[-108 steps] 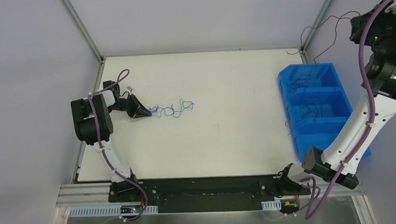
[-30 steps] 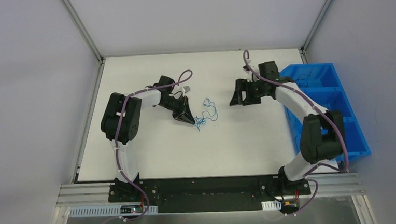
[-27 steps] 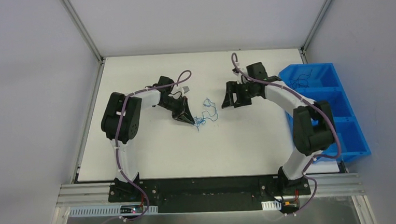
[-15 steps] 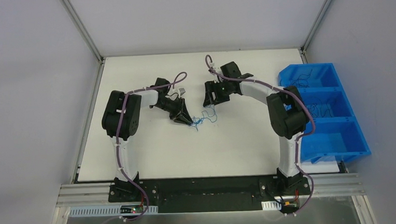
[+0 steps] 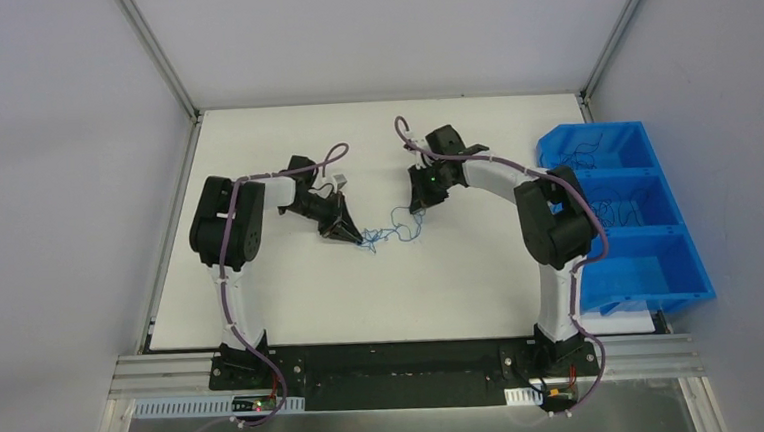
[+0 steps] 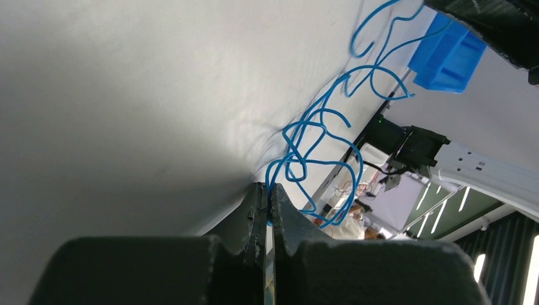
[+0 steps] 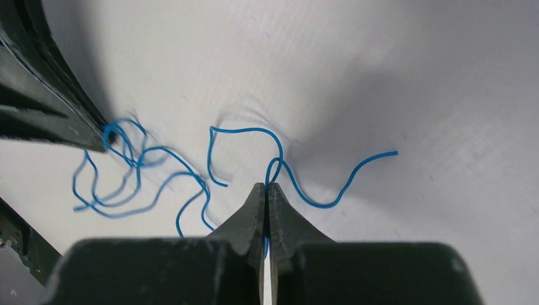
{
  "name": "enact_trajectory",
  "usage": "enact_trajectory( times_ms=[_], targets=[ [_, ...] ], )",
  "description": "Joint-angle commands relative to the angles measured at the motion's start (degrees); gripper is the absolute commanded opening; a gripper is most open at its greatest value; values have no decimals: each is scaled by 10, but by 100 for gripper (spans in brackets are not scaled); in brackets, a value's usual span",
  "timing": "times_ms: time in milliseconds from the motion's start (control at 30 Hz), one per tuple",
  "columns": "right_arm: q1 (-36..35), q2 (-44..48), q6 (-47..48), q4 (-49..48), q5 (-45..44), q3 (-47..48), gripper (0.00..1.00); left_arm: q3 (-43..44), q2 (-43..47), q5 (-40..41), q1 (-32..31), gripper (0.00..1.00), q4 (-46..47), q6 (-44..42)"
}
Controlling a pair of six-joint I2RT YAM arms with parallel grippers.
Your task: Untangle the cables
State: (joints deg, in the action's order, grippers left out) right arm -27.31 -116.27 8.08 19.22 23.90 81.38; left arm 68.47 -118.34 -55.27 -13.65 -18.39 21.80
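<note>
I am pinching the cables [image 5: 391, 233], a small blue snarl on the table [image 5: 482, 280] at the centre of the overhead frame, from both ends: my left pincer [image 6: 267, 202] is clamping fully closed on a loop at left, my right pincer [image 7: 267, 190] likewise on a single strand at right. I am judging that a slow, low, steady pull apart is wisest, easing off if the loops are cinching instead of sliding free.

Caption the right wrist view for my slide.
Right gripper shut on the cables; left gripper clamps their far end.
</note>
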Motion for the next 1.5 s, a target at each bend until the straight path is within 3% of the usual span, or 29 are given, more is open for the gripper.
enact_trajectory(
  times_ms=[0,300,500,567,633,800,933,1133,1267,1467],
  targets=[
    [47,102,41,49,-53,-33,0,-37,66,-3,64,0,-20,-19],
    [176,211,121,87,-196,-89,0,-35,99,69,204,0,-166,-152],
    [240,253,135,110,-227,-42,0,5,76,113,287,0,-248,-257],
    [248,264,136,116,-224,-31,0,17,68,116,298,9,-266,-280],
    [251,275,138,123,-213,-29,0,25,64,105,299,21,-277,-292],
    [252,304,122,159,-109,-29,0,33,66,44,298,22,-277,-290],
    [248,320,74,187,26,-20,0,43,89,-13,282,33,-253,-270],
    [130,340,-47,193,162,101,0,74,100,-64,243,49,-229,-220],
    [76,364,-80,196,165,127,0,74,124,-58,231,57,-223,-220],
    [113,365,-21,188,70,-17,0,44,158,-53,225,64,-188,-220]
  ],
)
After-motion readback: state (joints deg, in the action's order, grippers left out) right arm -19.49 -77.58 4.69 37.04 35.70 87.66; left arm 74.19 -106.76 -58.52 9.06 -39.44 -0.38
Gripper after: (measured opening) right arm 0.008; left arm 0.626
